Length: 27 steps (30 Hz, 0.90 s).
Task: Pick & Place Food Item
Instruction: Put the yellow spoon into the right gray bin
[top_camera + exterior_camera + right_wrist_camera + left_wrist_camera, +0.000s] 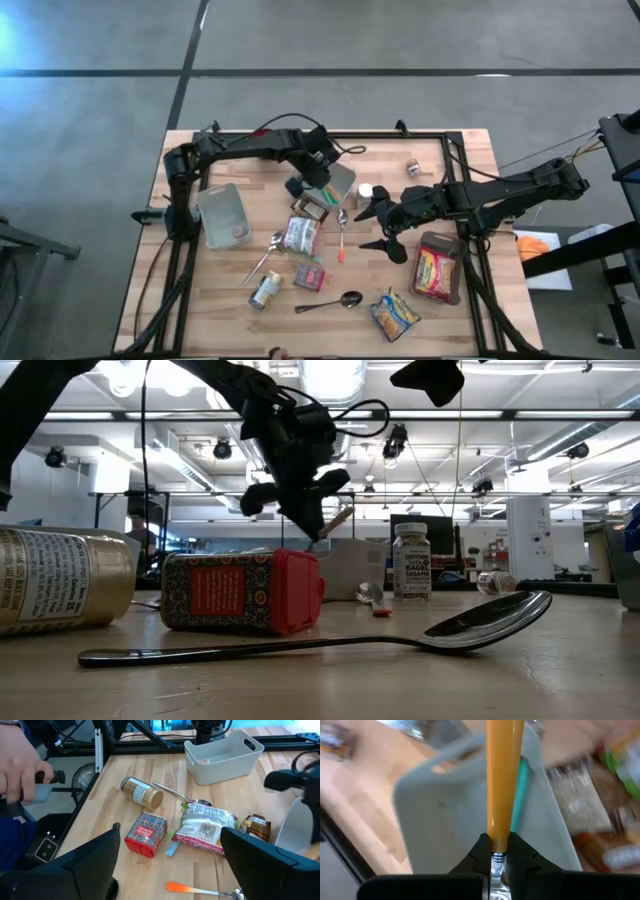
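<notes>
- Orange-handled utensil (504, 780) is clamped by its metal neck in the left gripper (497, 842), fingers closed tight on it, handle pointing away from the wrist.
- Utensil hangs over the grey bin (346, 177), mid-bench, toward the far edge.
- Just beside that bin lies a snack packet (300, 235); a red box (309, 277) and a jar (265, 290) sit nearer the front edge.
- Right gripper (385, 228) hovers right of centre, fingers spread wide, holding nothing.
</notes>
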{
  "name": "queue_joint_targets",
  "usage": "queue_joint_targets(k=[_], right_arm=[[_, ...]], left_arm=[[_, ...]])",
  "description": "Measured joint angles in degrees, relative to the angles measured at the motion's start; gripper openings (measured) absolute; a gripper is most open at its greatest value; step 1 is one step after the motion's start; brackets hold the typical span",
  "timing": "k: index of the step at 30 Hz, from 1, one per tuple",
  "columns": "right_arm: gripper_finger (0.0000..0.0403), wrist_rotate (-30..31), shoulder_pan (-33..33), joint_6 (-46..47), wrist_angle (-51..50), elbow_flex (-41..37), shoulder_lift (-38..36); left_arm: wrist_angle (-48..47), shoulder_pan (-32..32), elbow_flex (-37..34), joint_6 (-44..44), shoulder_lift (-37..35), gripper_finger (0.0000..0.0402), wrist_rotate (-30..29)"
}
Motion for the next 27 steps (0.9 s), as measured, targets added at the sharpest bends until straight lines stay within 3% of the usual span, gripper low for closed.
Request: queue_joint_targets(k=[5,18,27], right_arm=[[0.0343,0.0,0.01,-0.22,0.0,0.0,0.0],[0.0343,0.02,0.0,-0.62,0.03,0.0,0.0],[0.0343,0.02,0.02,-0.4,0.04,0.0,0.0]], left_arm=[[-1.66,-0.18,-0.04,4.81,0.11,0.0021,-5.27],[-0.12,-2.25,-0.24,11.65,0.17,0.0021,-6.2],[7.09,-2.12,-6.48,13.34,0.26,0.0021,-10.01]])
